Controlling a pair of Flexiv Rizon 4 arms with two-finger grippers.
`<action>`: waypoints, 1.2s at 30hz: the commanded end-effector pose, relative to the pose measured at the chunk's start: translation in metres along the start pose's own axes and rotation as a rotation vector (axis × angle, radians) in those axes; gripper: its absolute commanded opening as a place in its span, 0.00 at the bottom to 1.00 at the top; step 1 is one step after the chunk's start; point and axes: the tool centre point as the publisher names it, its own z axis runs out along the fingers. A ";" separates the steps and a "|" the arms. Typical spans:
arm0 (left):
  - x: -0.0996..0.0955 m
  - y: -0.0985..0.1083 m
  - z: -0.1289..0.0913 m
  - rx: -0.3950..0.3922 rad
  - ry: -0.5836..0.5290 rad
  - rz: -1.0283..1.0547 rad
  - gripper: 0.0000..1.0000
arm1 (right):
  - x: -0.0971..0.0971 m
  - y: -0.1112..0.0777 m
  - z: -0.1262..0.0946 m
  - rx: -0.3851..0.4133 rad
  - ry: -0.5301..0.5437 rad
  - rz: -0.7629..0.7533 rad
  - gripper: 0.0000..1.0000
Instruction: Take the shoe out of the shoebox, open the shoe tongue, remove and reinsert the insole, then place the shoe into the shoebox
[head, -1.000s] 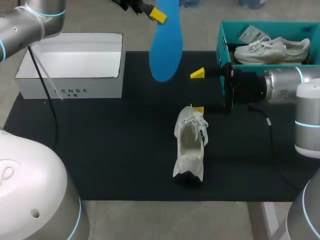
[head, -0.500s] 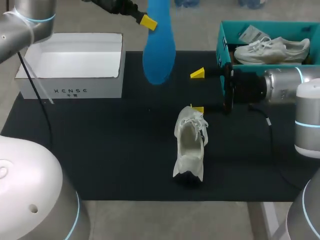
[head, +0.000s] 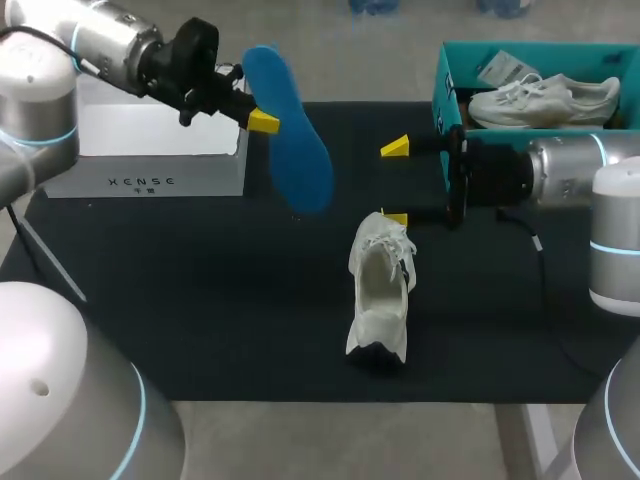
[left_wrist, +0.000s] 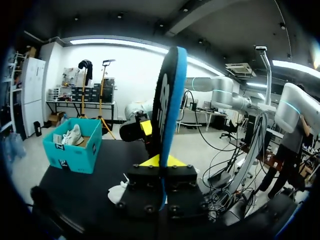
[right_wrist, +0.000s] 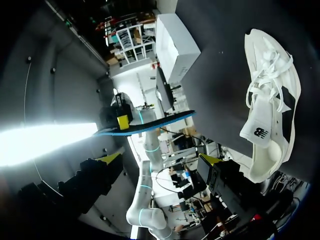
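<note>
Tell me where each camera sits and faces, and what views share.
Head view: above and behind the robot, looking down on the table; left gripper holds the blue insole, right gripper open beside the white shoe.
Left wrist view: on the left wrist, facing across the table toward the right gripper; own gripper clamps the insole edge-on.
Right wrist view: on the right wrist, facing past the shoe toward the left gripper; own yellow tips show.
Shared: all three show insole and shoe.

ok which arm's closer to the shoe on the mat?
Right. Right arm ends right beside the shoe; left arm is off by the white box, holding the insole.
</note>
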 end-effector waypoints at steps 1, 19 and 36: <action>0.007 0.003 0.009 0.029 -0.140 0.004 0.00 | -0.001 0.000 0.001 -0.001 0.000 0.000 1.00; 0.007 0.003 0.009 0.029 -0.140 0.004 0.00 | -0.001 0.000 0.001 -0.001 0.000 0.000 1.00; 0.029 -0.001 0.022 0.033 -0.161 0.310 0.00 | -0.001 0.000 0.001 -0.001 0.000 0.000 1.00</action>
